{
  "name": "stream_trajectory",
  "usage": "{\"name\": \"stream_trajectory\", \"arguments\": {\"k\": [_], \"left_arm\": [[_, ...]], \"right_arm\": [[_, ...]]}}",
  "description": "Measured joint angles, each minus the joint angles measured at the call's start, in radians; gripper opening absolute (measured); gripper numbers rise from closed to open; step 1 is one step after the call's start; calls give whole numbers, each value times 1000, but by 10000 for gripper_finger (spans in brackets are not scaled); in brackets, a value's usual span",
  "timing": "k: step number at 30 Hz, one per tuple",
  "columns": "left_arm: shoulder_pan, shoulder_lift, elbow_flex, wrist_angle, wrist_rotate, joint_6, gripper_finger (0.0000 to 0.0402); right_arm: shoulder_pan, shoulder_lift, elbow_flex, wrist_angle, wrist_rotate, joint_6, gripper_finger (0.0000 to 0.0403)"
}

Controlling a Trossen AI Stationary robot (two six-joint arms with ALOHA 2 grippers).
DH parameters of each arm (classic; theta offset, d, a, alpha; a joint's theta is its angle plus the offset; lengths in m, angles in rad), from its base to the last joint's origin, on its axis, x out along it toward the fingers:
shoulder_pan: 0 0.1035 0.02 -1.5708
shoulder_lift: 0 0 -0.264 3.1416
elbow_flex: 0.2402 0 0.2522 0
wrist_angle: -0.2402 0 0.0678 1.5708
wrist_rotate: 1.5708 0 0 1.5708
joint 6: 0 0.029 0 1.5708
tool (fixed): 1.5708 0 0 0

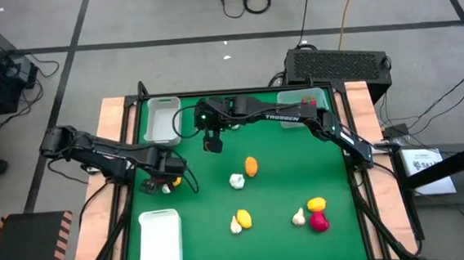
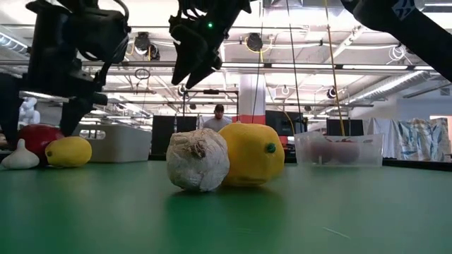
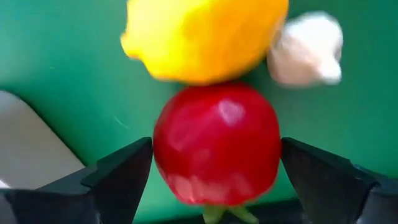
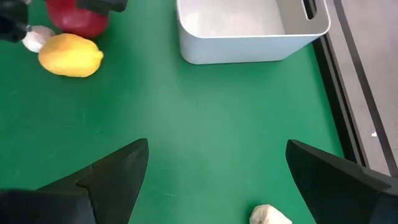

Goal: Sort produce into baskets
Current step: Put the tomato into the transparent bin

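My left gripper (image 1: pixel 157 183) is open near the table's left edge, low over a red round fruit (image 3: pixel 216 149). Its two fingers stand on either side of the fruit; I cannot tell whether they touch it. The fruit rests on the green table (image 1: pixel 285 184), with a yellow oval fruit (image 3: pixel 202 37) and a whitish garlic bulb (image 3: pixel 306 50) next to it. My right gripper (image 1: pixel 212 144) is open and empty, up above the table near the grey-white bin (image 1: pixel 162 118). The clear greenish bin (image 1: pixel 304 104) at the far right holds a red item. The flat white tray (image 1: pixel 159 237) lies at the near left.
An orange fruit (image 1: pixel 251 166) and a garlic bulb (image 1: pixel 236 180) lie at the table's middle. A yellow fruit (image 1: pixel 243 218) with a garlic bulb sits nearer. A garlic bulb (image 1: pixel 299 217), a yellow fruit (image 1: pixel 316 204) and a red fruit (image 1: pixel 319 221) lie near right. A person (image 2: pixel 219 116) stands far behind.
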Motion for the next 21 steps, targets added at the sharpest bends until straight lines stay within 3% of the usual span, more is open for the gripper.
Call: {"name": "stream_trajectory", "arguments": {"k": [12, 21], "left_arm": [[22, 0, -62, 40, -14, 63, 354], [28, 0, -62, 34, -39, 55, 306]], "right_arm": [[-5, 0, 0, -2, 0, 3, 370], [-6, 0, 1, -43, 0, 4, 370]]}}
